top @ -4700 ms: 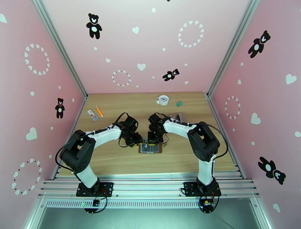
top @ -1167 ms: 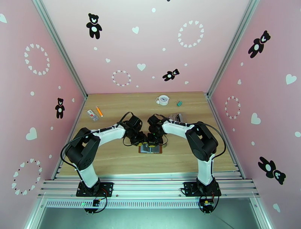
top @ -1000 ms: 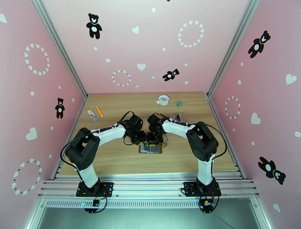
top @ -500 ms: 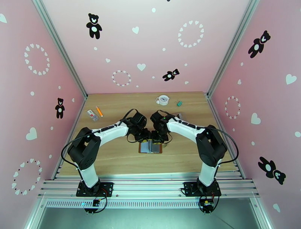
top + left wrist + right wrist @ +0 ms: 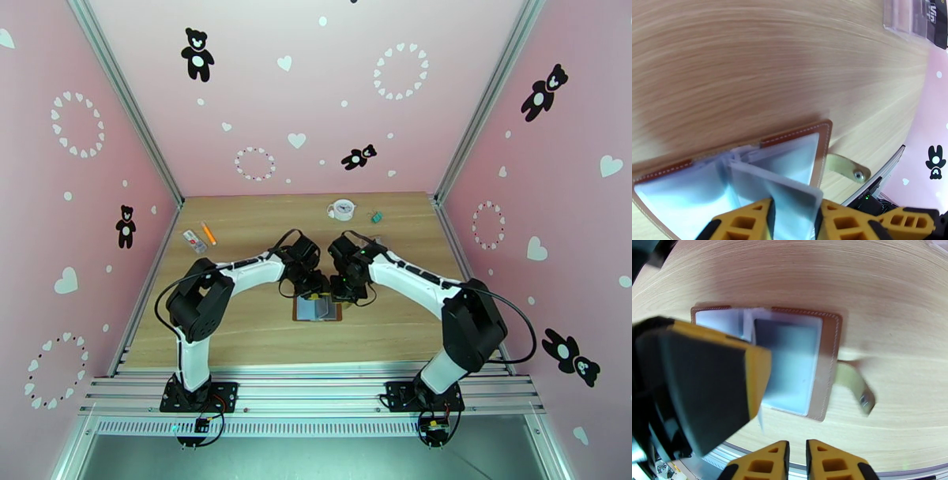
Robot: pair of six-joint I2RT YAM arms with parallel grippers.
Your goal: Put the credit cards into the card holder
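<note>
Pale wood table [image 5: 237, 331], walled in pink, carries the whole job. The left pincer [image 5: 794, 203] hangs low over it with its jaws partly apart. A pale leaf [image 5: 782, 183] of the card holder [image 5: 825, 150] runs up into the gap between them. I cannot tell whether the jaws pinch that leaf or merely straddle it, nor whether a card sits inside it. Directly under and just ahead of this pincer the brown holder lies open and flat. Its long side runs across the pincer's line of reach and its fold stands a little to the pincer's left. Its snap strap [image 5: 847, 167] trails off the edge to the pincer's right. The right pincer [image 5: 798, 455] hovers just beside that strap end, its jaws nearly together with a thin slit between them and nothing in it. Well beyond the holder, far ahead and to the left pincer's right, lies a clear pouch [image 5: 904, 17]. At its edge is what looks like a dark card [image 5: 938, 23] with lettering on it. That is the relation that matters. The card lies away from the holder on the right arm's side, so by my reading the free right pincer is the nearer one to fetch it. The left stays with the raised leaf, where the card would have to enter.
</note>
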